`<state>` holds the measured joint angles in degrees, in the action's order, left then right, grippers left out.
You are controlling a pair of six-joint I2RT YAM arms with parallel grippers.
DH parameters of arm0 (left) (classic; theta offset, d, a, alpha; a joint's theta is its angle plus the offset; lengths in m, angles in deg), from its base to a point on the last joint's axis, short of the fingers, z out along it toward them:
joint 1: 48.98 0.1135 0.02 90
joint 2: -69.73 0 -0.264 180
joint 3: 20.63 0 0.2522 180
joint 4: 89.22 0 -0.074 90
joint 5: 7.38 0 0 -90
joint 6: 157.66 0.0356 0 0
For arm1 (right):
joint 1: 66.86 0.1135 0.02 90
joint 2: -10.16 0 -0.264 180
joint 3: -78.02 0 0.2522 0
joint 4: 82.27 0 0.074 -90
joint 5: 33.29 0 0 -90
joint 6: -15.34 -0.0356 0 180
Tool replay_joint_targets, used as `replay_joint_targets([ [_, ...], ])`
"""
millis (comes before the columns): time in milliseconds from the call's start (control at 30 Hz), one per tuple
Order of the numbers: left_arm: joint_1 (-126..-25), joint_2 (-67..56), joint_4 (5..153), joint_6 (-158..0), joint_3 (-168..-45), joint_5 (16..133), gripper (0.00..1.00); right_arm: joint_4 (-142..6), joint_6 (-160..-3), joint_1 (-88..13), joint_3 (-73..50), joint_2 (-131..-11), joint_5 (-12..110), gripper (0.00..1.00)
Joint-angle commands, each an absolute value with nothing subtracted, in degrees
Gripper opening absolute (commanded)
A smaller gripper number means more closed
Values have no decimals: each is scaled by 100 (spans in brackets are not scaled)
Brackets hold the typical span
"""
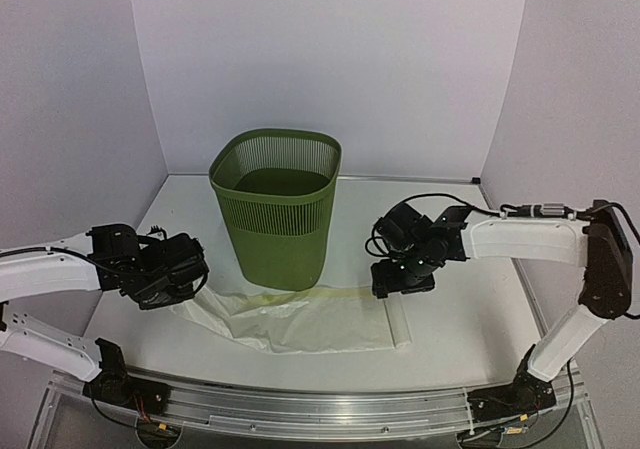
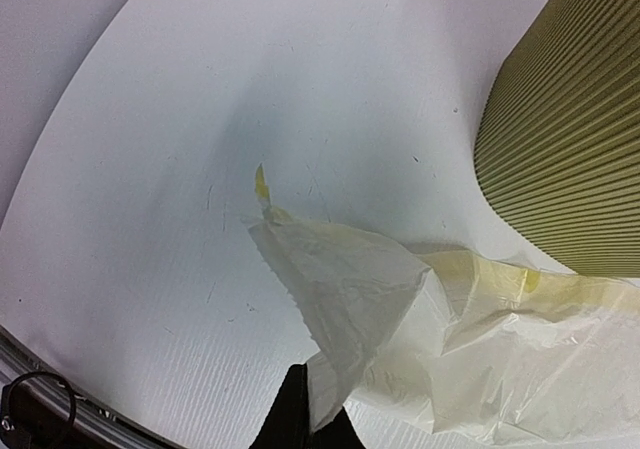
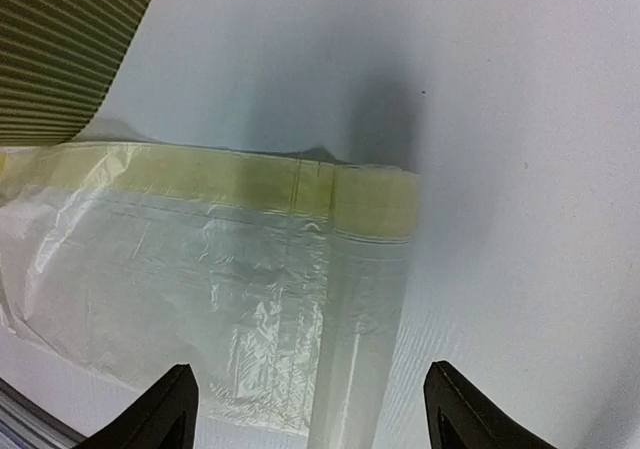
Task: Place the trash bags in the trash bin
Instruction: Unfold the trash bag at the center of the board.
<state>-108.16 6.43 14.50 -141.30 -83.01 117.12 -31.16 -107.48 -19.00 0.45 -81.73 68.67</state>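
Top external view: you see the trash bag [image 1: 305, 319], a thin, translucent, pale yellowish-white film. It lies crumpled and mostly flat on the white worktop [image 1: 470, 319], just in front of the trash bin [image 1: 277, 209] and wholly outside it. The bin stands upright. It is olive green, with fine slatted sides, a rounded-square rim and a taper toward the base.

Left wrist view shows what the overhead cannot. Your left tool [image 2: 300, 421] is pressed together, pinching the bag's left corner, and the film rises off the worktop there in glossy, crinkled folds.

Right wrist view shows your right tool [image 3: 310, 414] spread wide above the bag's right edge, holding nothing. Here the film lies smoother and flatter, with a deeper yellow band along the side nearest the bin.
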Motion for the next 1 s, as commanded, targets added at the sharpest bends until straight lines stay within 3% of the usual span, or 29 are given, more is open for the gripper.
replay_joint_targets([
  [0,-10796,652,1350,-14234,-8490,11700,0,-3058,-10743,-1828,-77,-8832,6904,74],
  [267,-10796,914,1344,-14415,-8283,11622,0,-3063,-10821,-1812,-172,-9498,7297,69],
  [333,-10796,973,1286,-14493,-8257,11629,1,-3063,-10842,-1811,-206,-9640,7424,63],
  [433,-10792,1031,1192,-14606,-8233,11658,7,-3064,-10859,-1812,-247,-9761,7511,44],
  [500,-10796,1072,1096,-14655,-8250,11672,21,-3064,-10850,-1810,-254,-9766,7553,29],
  [533,-10796,1084,1051,-14659,-8271,11679,34,-3063,-10834,-1815,-254,-9746,7543,25],
  [600,-10796,1132,875,-14662,-8379,11710,76,-3081,-10779,-1815,-235,-9555,7393,14],
  [633,-10796,1149,760,-14676,-8453,11748,91,-3103,-10711,-1814,-222,-9425,7255,9],
  [667,-10796,1171,605,-14699,-8545,11801,98,-3138,-10621,-1809,-202,-9276,7064,4],
  [833,-10794,1257,724,-13864,-9262,12025,100,-3305,-10024,-1820,38,-8232,5720,0],
  [967,-10796,1185,2991,-11487,-9364,11018,99,-3346,-9754,-1819,308,-7615,4935,0],
])
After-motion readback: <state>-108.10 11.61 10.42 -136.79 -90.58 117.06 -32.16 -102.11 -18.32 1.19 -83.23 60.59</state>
